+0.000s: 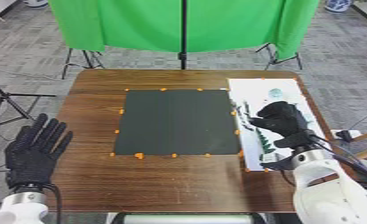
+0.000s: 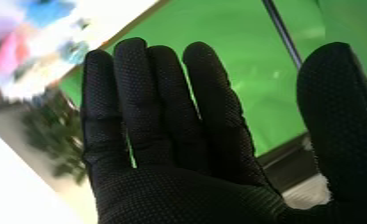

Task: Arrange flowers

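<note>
Dark rectangular mat (image 1: 175, 122) on brown wooden table (image 1: 171, 185); white rectangular sheet (image 1: 249, 89) at right, green leafy sprig (image 1: 266, 142) on it. Green cloth backdrop (image 1: 135, 25) beyond far edge.

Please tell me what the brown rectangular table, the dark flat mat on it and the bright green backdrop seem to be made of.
The table looks like satin-finished wood or laminate, with visible grain. The mat could be paper or thin rubber: flat, dull, even. The backdrop seems matt cloth, hanging in folds.
</note>
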{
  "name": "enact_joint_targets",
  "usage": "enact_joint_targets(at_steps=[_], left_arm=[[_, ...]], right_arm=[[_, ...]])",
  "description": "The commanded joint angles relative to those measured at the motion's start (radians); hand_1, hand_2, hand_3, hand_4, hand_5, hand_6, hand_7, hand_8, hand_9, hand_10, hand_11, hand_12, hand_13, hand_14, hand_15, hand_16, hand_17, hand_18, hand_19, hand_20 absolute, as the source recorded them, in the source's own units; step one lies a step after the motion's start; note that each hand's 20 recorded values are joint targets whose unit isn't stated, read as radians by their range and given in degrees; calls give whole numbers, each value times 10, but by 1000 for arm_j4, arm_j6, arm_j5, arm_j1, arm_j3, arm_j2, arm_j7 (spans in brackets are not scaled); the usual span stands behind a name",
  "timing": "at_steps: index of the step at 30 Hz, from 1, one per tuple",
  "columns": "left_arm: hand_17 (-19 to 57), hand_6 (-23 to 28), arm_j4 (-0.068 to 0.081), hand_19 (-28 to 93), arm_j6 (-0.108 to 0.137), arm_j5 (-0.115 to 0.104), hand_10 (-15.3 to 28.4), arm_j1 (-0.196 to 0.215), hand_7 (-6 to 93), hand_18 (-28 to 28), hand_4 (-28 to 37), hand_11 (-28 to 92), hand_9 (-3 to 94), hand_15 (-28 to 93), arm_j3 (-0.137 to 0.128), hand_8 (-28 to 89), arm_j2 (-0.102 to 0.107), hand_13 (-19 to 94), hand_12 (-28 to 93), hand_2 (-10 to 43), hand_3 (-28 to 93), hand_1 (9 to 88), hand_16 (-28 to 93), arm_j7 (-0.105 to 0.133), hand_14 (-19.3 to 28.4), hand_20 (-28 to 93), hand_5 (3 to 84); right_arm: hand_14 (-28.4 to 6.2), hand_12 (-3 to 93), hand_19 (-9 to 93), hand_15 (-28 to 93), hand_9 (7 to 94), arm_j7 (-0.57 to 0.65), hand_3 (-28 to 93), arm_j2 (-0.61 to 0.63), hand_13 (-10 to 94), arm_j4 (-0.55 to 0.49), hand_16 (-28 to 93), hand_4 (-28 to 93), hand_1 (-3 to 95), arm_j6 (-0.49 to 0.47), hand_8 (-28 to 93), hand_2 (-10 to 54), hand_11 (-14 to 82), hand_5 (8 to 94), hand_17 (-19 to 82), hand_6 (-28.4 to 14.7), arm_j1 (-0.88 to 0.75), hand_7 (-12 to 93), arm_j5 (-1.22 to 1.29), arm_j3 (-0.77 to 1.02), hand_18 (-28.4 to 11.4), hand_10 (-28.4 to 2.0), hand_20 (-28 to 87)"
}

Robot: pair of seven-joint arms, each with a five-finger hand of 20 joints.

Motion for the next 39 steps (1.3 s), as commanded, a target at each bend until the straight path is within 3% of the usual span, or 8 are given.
enact_joint_targets(at_steps=[1, 10, 13, 16, 17, 24, 36, 39], left_arm=[[26, 40, 11, 291, 3, -18, 129, 4, 195, 126, -283, 184, 393, 249, 27, -117, 23, 310, 89, 93, 755, 327, -67, 18, 108, 157, 433], [21, 45, 5, 305, 11, -40, 131, 16, 205, 131, -283, 204, 404, 264, 37, -115, 30, 320, 101, 93, 753, 329, -64, 41, 111, 163, 439], [19, 45, 2, 308, 14, -43, 131, 27, 207, 133, -283, 207, 407, 266, 43, -115, 30, 324, 103, 93, 752, 330, -64, 55, 111, 164, 441], [19, 45, 5, 310, 23, -48, 132, 24, 208, 134, -283, 210, 409, 269, 24, -116, 16, 328, 105, 93, 751, 330, -64, 28, 112, 164, 441], [18, 45, -10, 311, 25, -59, 132, 47, 208, 134, -283, 210, 410, 270, 38, -116, 27, 328, 105, 94, 751, 331, -64, 63, 112, 164, 442], [18, 45, 18, 314, 32, -33, 132, 0, 211, 135, -283, 212, 414, 272, 2, -116, -4, 333, 107, 96, 750, 333, -64, -25, 111, 164, 446], [19, 47, 6, 315, 51, -42, 132, 22, 214, 136, -283, 214, 417, 272, 8, -118, -7, 335, 108, 97, 751, 333, -65, -13, 111, 163, 449], [19, 46, 6, 316, 51, -46, 132, 21, 217, 136, -283, 215, 417, 274, 12, -118, -8, 336, 108, 98, 751, 333, -65, -12, 112, 163, 449]], right_arm=[[-149, 234, 516, 427, 611, 50, 763, 15, 531, 13, 243, -233, 284, -42, -86, -95, 187, 579, 222, -36, 2, 283, -361, -37, -213, -178, 245], [-167, 313, 569, 482, 557, 195, 742, 5, 519, -5, 244, -253, 262, -222, -121, -95, 329, 487, 222, -56, 8, 421, -348, -53, -226, -202, 244], [-173, 312, 591, 492, 559, 196, 730, 5, 519, 24, 238, -250, 268, -200, -125, -95, 335, 491, 224, -60, -1, 423, -348, -62, -233, -208, 248], [-169, 315, 613, 508, 575, 207, 727, 5, 535, 51, 238, -245, 272, -207, -124, -95, 353, 510, 236, -59, 11, 432, -372, -89, -237, -205, 250], [-168, 315, 617, 510, 576, 190, 725, 6, 537, 50, 238, -244, 272, -192, -125, -95, 356, 511, 237, -59, -22, 434, -380, -65, -238, -205, 250], [-169, 310, 665, 517, 590, 282, 715, 1, 547, 91, 238, -242, 276, -295, -128, -95, 360, 535, 256, -59, 39, 428, -382, -137, -245, -204, 261], [-160, 297, 733, 528, 615, 215, 738, -27, 570, 199, 243, -272, 377, -158, -116, -95, 358, 567, 289, -55, 54, 420, -440, -196, -247, -195, 269], [-133, 284, 749, 514, 647, 225, 674, -40, 609, 238, 253, -282, 500, -126, 119, -95, 351, 581, 316, -25, 70, 445, -455, -232, -235, -166, 280]])
